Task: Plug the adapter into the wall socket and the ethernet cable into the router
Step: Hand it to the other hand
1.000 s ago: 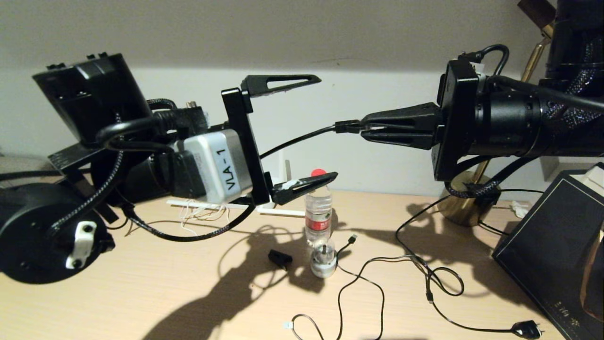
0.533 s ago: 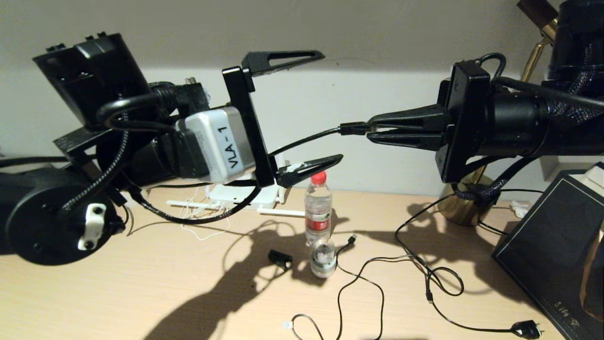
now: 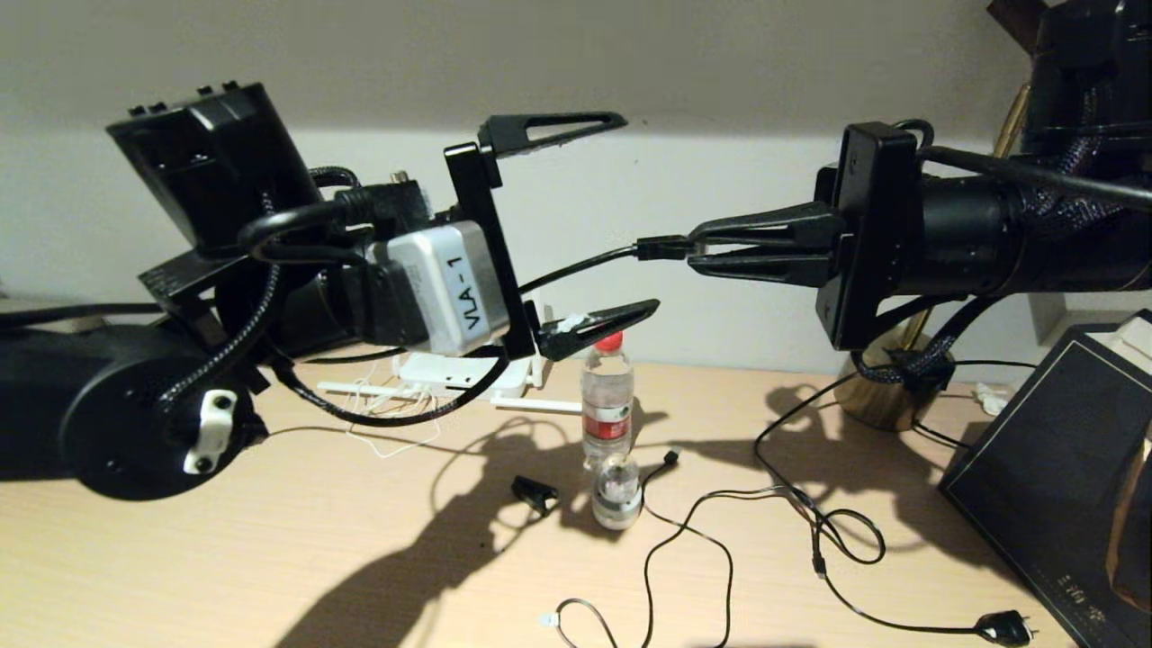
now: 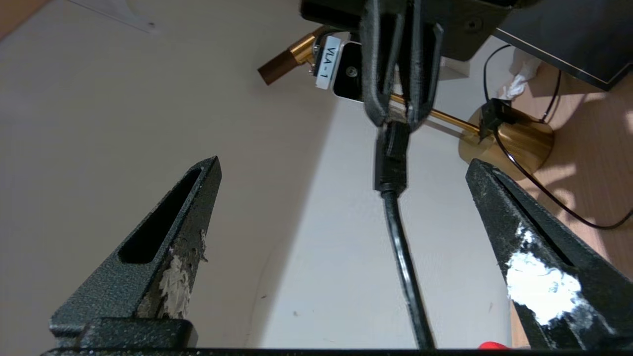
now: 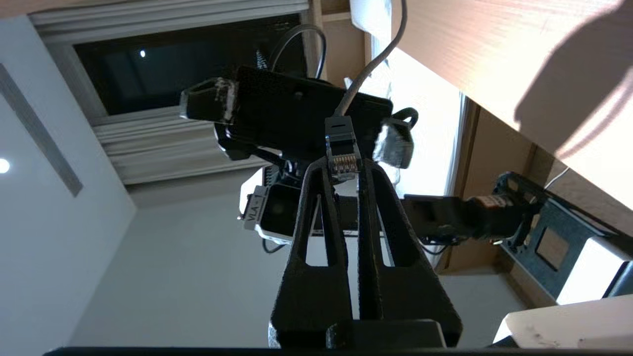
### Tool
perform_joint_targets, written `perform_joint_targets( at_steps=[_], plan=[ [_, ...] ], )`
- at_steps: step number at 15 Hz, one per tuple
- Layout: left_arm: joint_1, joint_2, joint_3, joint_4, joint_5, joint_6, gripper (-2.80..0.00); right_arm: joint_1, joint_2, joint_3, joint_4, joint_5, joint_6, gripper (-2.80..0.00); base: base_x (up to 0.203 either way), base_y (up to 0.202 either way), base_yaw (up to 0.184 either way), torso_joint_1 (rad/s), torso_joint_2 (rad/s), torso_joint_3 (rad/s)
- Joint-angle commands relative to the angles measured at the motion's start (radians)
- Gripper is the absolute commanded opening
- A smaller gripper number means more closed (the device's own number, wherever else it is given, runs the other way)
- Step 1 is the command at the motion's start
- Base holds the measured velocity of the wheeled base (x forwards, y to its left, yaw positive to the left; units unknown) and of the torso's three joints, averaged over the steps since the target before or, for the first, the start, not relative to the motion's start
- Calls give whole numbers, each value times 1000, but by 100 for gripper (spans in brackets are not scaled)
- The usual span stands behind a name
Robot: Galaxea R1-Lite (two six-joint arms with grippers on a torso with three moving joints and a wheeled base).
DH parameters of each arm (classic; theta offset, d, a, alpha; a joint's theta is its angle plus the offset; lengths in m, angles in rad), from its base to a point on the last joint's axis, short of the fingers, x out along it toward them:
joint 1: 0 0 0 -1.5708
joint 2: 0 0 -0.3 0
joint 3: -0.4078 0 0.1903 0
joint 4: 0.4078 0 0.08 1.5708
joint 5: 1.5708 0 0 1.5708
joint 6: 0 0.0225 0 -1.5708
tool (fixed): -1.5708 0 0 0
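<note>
Right gripper (image 3: 693,249): jaws clenched on the plug end of the ethernet cable (image 3: 576,266), held in mid-air above the desk (image 3: 270,558). In the right wrist view the plug (image 5: 341,151) sits between the fingertips with its contact pins showing. From the plug the cable runs toward the left arm and passes out of sight behind the left gripper's body; its far end cannot be traced.

Left gripper (image 3: 598,220): jaws released and spread wide, empty, raised opposite the right gripper. The cable passes between its two fingers without touching either one.

Router (image 3: 459,371): lying on the desk against the wall, largely hidden behind the left gripper. Only part of the white body and a flat antenna (image 3: 535,404) are visible; its ports cannot be made out.

On the desk below: a water bottle (image 3: 606,407) standing upright and loose black cords (image 3: 702,522). Adapter and wall socket cannot be identified.
</note>
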State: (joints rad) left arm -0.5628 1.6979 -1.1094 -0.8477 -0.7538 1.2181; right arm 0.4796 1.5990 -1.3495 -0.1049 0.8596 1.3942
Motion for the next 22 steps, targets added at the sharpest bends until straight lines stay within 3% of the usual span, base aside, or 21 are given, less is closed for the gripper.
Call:
perform_joint_targets(
  at_steps=[1, 10, 11, 22],
  plan=[
    [-1, 17, -15, -4, -4, 5, 0, 1, 9, -7, -1, 6, 12, -280, 0, 0, 0, 0, 0, 0],
    [-2, 37, -40, -2, -2, 1, 0, 1, 18, -17, -1, 4, 32, -280, 0, 0, 0, 0, 0, 0],
    [-3, 37, -38, -2, -2, 0, -280, 1, 18, -16, -1, 4, 32, -280, 0, 0, 0, 0, 0, 0],
    [-9, 35, -26, -2, -2, -2, -280, 2, 16, -17, -1, 6, 35, -280, 0, 0, 0, 0, 0, 0]
  ],
)
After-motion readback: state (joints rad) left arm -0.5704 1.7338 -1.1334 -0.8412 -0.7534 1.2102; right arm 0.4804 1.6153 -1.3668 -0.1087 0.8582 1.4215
